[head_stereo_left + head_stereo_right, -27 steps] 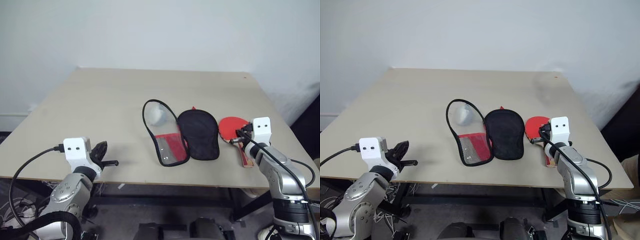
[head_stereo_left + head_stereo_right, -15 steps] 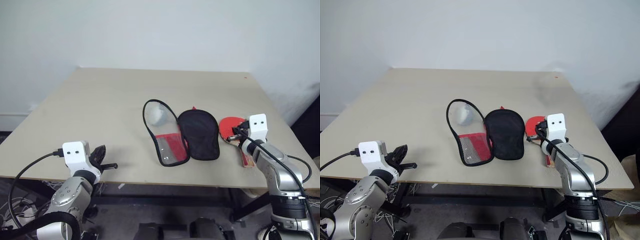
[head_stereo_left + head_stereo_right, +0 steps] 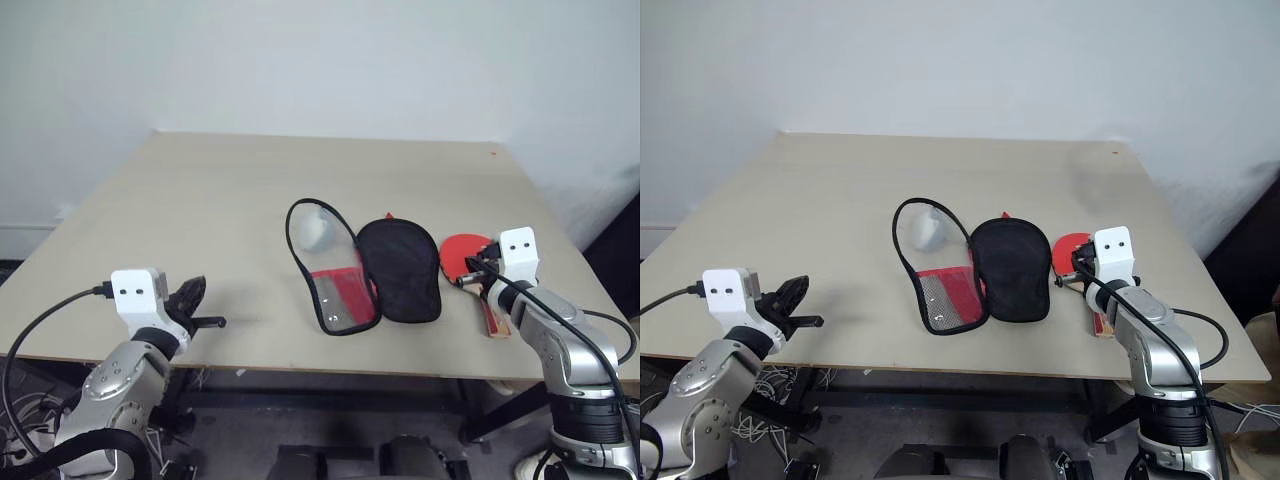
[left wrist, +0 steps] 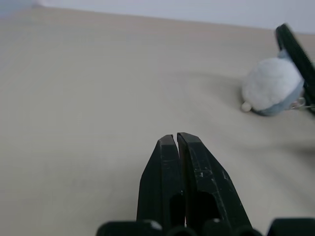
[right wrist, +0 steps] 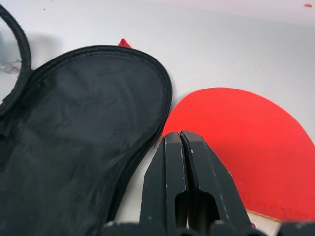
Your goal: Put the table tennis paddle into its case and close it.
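Observation:
The case point(image 3: 398, 270) lies open in the middle of the table, its black lining up. Its other half point(image 3: 330, 268) shows a clear pocket with black edging and some red. The table tennis paddle point(image 3: 460, 250) lies flat just right of the case, red face up, its wooden handle point(image 3: 492, 316) pointing to the front edge. My right gripper point(image 5: 179, 135) is shut and empty, low over the gap between the paddle's face point(image 5: 241, 142) and the case lining point(image 5: 74, 147). My left gripper point(image 4: 176, 137) is shut and empty, hovering near the front left edge, well away from the case.
A small grey-white charm point(image 4: 273, 93) lies by the case's far end, seen through the clear pocket point(image 3: 315, 232). The beige table point(image 3: 200, 200) stands against a white wall. Cables hang below its front edge.
My left arm has risen slightly near the table's front edge. The right gripper has stayed near the paddle. The case and paddle have not moved.

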Controlling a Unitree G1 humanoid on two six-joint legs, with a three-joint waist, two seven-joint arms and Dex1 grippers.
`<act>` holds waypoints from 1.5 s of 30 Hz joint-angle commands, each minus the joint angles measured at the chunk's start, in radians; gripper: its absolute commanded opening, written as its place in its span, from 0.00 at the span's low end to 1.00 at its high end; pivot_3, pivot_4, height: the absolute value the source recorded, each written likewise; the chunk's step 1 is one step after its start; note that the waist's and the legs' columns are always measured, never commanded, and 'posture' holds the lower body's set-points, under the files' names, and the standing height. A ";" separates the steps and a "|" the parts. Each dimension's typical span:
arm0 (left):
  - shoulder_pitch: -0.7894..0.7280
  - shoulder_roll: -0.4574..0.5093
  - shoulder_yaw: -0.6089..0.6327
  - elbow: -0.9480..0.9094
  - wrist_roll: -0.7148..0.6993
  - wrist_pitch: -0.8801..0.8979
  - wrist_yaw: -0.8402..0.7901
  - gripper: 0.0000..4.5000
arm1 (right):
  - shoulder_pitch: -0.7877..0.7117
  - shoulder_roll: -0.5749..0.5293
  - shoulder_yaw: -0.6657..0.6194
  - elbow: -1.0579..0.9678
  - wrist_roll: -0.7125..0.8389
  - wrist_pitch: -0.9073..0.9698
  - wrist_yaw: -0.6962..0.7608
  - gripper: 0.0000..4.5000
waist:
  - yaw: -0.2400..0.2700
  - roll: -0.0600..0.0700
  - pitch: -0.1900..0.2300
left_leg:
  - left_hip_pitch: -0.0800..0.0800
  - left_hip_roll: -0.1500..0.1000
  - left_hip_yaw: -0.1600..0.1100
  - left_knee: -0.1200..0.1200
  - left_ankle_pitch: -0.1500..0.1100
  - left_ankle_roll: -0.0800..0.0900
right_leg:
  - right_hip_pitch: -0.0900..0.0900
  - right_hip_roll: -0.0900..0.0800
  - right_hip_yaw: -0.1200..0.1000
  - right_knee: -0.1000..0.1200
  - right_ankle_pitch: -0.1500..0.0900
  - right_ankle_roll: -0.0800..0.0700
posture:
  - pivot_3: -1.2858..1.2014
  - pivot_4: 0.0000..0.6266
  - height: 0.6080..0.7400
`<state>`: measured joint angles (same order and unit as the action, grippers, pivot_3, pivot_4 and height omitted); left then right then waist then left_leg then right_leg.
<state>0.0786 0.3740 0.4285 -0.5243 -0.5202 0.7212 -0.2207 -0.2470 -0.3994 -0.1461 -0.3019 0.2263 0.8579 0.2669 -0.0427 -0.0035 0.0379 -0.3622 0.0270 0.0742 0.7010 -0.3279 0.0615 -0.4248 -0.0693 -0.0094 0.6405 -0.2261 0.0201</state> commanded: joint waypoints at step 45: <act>-0.102 0.343 -0.120 0.230 -0.050 -0.177 -0.626 1.00 | 0.127 -0.299 -0.090 -0.050 0.091 -0.050 0.325 0.98 | 0.000 0.000 0.000 | 0.001 0.001 0.001 0.000 0.000 0.001 | 0.000 0.001 0.000 0.000 0.000 0.000 | 0.52 0.00 1.00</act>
<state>0.0053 0.7066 0.3094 -0.2974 -0.5938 0.5858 -0.8529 -0.1091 -0.6798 -0.2063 -0.2967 0.2893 0.7737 0.5884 -0.0428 -0.0038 0.0380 -0.3611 0.0275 0.0749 0.7007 -0.3275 0.0626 -0.4243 -0.0686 -0.0091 0.6409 -0.2263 0.0205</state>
